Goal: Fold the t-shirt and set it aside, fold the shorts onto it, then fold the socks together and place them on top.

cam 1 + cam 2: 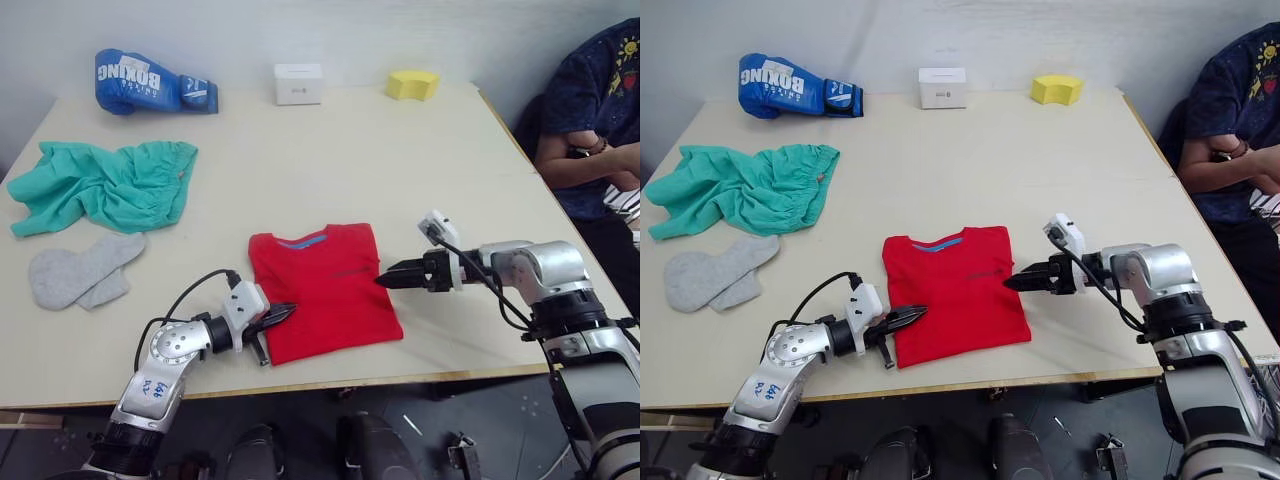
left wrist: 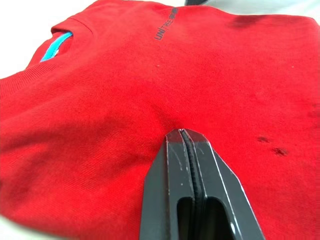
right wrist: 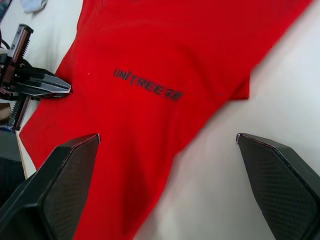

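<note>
Left pincer (image 2: 192, 145) closed, its tips over red "UNITREE" t-shirt (image 1: 320, 285), right pincer (image 1: 383, 279) open beside it.

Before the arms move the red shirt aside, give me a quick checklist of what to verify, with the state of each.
1. T-shirt folded into a compact rectangle: ok.
2. Left gripper at the shirt's near left edge, fingers shut together, cloth between them: cannot tell.
3. Right gripper open: ok, one finger over the shirt's right edge, the other over the bare table.
4. Shorts still unfolded at the far left: ok, waiting.
5. Socks lying left of the shirt, apart from it: ok.
</note>
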